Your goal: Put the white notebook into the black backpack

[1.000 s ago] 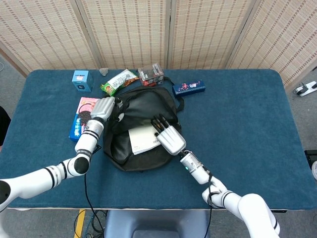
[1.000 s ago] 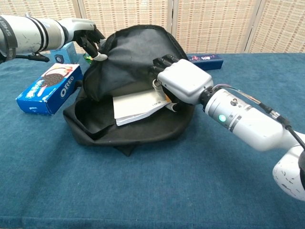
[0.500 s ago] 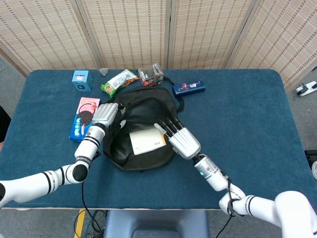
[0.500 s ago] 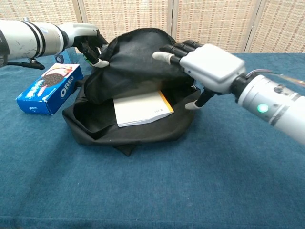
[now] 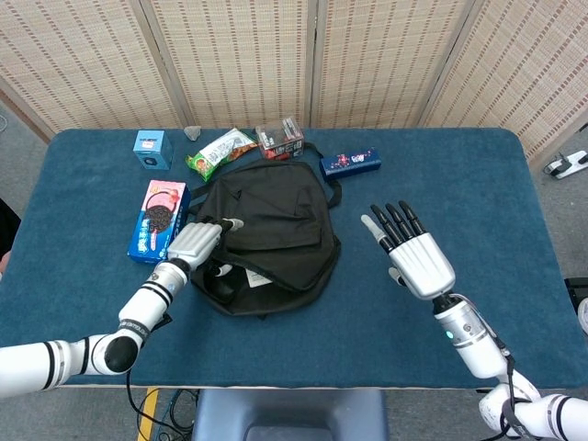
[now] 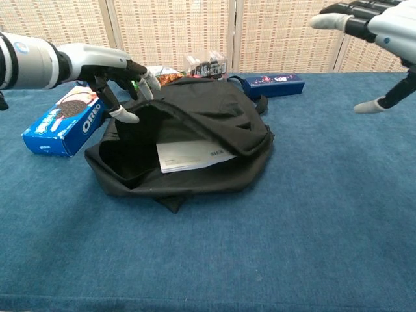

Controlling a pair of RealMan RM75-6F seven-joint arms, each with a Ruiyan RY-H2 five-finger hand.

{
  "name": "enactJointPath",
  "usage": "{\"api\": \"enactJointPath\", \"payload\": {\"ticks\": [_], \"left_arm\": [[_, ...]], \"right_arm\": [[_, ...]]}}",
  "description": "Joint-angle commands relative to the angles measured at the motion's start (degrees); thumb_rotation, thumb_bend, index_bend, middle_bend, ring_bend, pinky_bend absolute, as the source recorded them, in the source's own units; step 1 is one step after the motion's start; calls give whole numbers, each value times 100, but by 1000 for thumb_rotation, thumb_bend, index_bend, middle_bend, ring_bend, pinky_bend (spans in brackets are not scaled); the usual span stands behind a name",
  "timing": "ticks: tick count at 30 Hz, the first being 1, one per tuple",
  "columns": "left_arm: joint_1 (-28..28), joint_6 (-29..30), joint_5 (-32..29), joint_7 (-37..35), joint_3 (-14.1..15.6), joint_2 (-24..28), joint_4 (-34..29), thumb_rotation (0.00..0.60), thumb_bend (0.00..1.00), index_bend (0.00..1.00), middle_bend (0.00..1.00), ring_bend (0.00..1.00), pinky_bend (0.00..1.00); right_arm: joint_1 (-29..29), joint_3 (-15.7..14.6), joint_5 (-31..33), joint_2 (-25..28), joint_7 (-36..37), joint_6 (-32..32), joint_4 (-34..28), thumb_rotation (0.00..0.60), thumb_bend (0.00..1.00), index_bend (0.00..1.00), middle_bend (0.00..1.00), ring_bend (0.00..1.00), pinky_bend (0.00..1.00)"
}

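The black backpack (image 5: 276,230) lies flat in the middle of the table, its flap lowered over the opening. The white notebook (image 6: 192,156) lies inside the mouth of the backpack (image 6: 208,117); only its front part shows under the flap. In the head view just a sliver of the notebook (image 5: 256,279) peeks out. My left hand (image 5: 197,244) is at the bag's left edge with fingers spread, holding nothing; the chest view shows this left hand (image 6: 107,65) just above the rim. My right hand (image 5: 418,257) hovers open, well right of the bag, and the right hand (image 6: 367,16) appears at the chest view's top right.
An Oreo box (image 5: 156,220) lies just left of the bag. Along the far edge are a small blue box (image 5: 152,147), a green snack packet (image 5: 220,150), a clear box (image 5: 280,138) and a long blue box (image 5: 351,163). Woven screens stand behind the table.
My right hand let go of the notebook and pulled away to the right and up. My left hand released the flap, which dropped over the notebook.
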Motion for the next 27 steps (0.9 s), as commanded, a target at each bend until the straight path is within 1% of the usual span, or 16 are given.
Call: {"api": "enactJointPath", "payload": {"ticks": [1, 5, 7, 8, 10, 13, 15, 18, 21, 23, 27], "left_arm": [[419, 371, 582, -427, 3, 350, -386, 600, 274, 169, 185, 206, 80], [763, 701, 957, -703, 22, 611, -509, 600, 274, 169, 185, 205, 80], [965, 931, 1172, -830, 57, 679, -465, 600, 274, 170, 185, 205, 80], [1062, 1051, 1266, -902, 65, 685, -425, 600, 274, 169, 185, 206, 80], [1313, 1433, 1528, -1071, 90, 613, -258, 600, 274, 166, 185, 205, 80], [1651, 1880, 1921, -1190, 221, 547, -18, 600, 274, 162, 185, 205, 80], [1881, 2144, 2138, -1230, 318, 568, 80, 600, 274, 161, 185, 206, 80], [2219, 2570, 2388, -1336, 390, 589, 211, 600, 274, 163, 185, 206, 80], [2556, 2963, 2558, -1472, 433, 566, 368, 600, 274, 166, 185, 206, 80], [2745, 3112, 2611, -1531, 476, 582, 409, 600, 274, 168, 185, 205, 80], [3119, 3420, 2748, -1501, 592, 688, 386, 600, 274, 171, 184, 204, 80]], "right_arm": [[-138, -4, 109, 189, 135, 48, -135, 600, 0, 0, 29, 0, 0], [-284, 2, 291, 497, 429, -10, -285, 600, 2, 1, 65, 0, 0], [-368, 11, 409, 681, 641, -46, -350, 600, 25, 24, 95, 0, 24], [-406, 19, 439, 742, 741, -40, -356, 600, 41, 45, 112, 0, 50], [-532, 33, 495, 824, 971, 55, -313, 600, 96, 107, 166, 27, 135], [-715, -23, 514, 946, 1337, 120, -257, 600, 193, 179, 232, 97, 211], [-805, -128, 515, 1151, 1670, -14, -287, 600, 227, 204, 242, 114, 226], [-947, -226, 527, 1355, 2034, -88, -284, 600, 244, 225, 247, 121, 227], [-1104, -328, 481, 1407, 2110, -43, -204, 600, 249, 236, 254, 127, 227], [-1197, -371, 434, 1409, 2143, 27, -153, 600, 249, 236, 254, 127, 227], [-1375, -438, 204, 1400, 2468, 241, -27, 600, 249, 236, 254, 128, 228]]}}
